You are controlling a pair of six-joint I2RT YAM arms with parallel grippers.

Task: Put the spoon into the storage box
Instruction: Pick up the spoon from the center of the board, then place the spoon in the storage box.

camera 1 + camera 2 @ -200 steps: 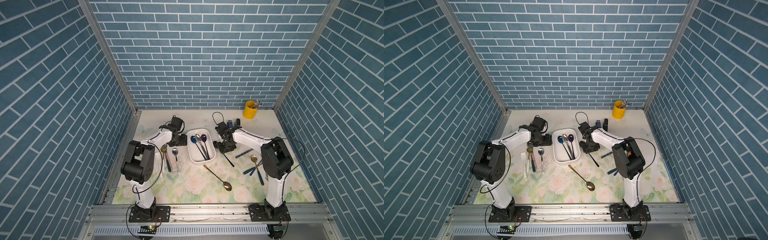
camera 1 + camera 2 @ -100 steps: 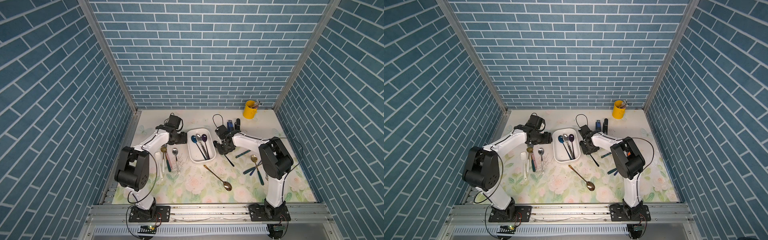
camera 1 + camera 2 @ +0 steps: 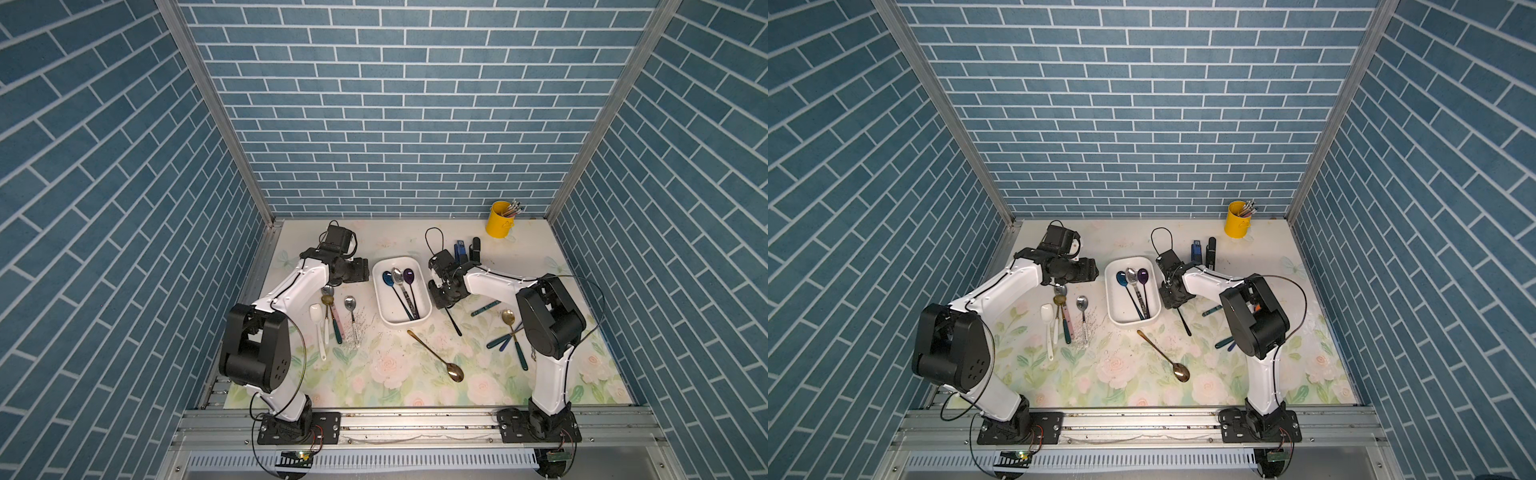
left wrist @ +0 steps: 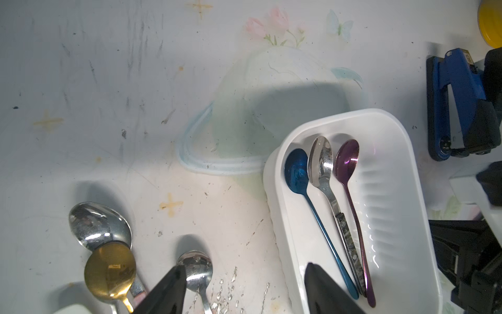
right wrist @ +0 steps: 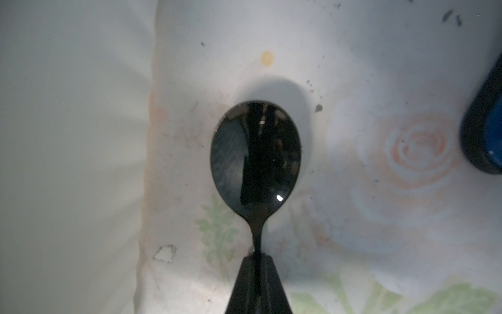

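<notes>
Glossy black metal spoon [image 5: 255,157] pinched at the neck, at the level of the floral bench [image 3: 390,374], just beside the shallow white plastic storage box [image 3: 401,321].
Right end effector [image 5: 256,257] fully closed on it. The left end effector [image 4: 244,291] is wide open, empty, above the box's wall. Risk: thin slick neck, long handle trailing, so it could pivot on lift and snag the rim.

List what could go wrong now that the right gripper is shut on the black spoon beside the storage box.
1. The right gripper pinches the black spoon at its thin neck, the long handle trailing; it may swivel or slip when lifted.
2. The storage box wall is close alongside; a low carry could shove it.
3. The open left gripper hangs at the box edge; the arms might collide.
</notes>
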